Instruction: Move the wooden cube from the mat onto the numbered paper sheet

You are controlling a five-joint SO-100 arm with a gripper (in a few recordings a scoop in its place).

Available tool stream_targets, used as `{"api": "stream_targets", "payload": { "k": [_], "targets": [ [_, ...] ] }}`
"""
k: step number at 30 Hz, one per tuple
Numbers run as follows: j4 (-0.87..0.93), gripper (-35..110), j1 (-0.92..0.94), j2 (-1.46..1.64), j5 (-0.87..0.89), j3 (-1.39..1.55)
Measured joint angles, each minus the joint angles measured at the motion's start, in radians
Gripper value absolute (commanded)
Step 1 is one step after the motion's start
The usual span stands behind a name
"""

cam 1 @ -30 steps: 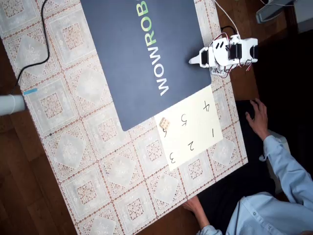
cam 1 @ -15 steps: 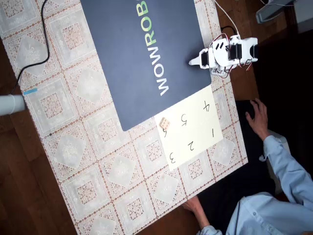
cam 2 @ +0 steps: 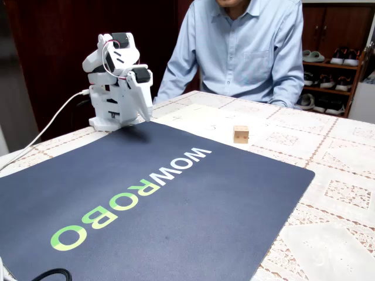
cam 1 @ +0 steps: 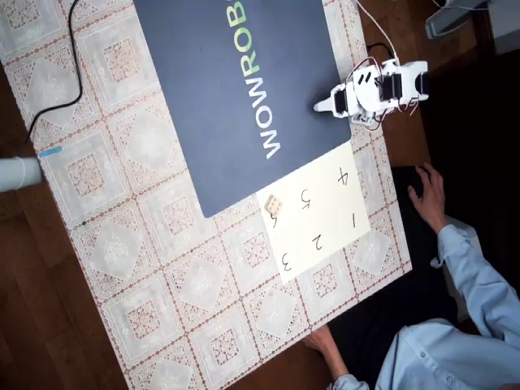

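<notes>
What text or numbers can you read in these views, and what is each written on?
"WOWROBO": white and green letters on the mat.
"1", "2", "3", "4", "5": handwritten on the numbered paper sheet.
A digit beside the wooden cube: partly covered, unreadable.
Dots on the cube: too small to count.

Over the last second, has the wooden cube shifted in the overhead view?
No. The wooden cube sits at the same spot on the numbered paper sheet, by the corner nearest the mat, just as before.
</notes>
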Motion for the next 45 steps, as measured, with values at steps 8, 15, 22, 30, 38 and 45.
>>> {"api": "stream_targets", "payload": {
  "k": [8, 15, 22, 30, 38, 45],
  "targets": [
    [-0.002, 0, -0.017, 0.0, -0.023, 0.0],
    [-0.002, 0, -0.017, 0.0, -0.035, 0.0],
    [-0.002, 0, -0.017, 0.0, -0.035, 0.0],
    [-0.002, 0, -0.052, 0.0, -0.055, 0.0],
    [-0.002, 0, -0.052, 0.0, -0.057, -0.002],
    [-0.002, 0, -0.052, 0.0, -0.057, -0.002]
  ]
}}
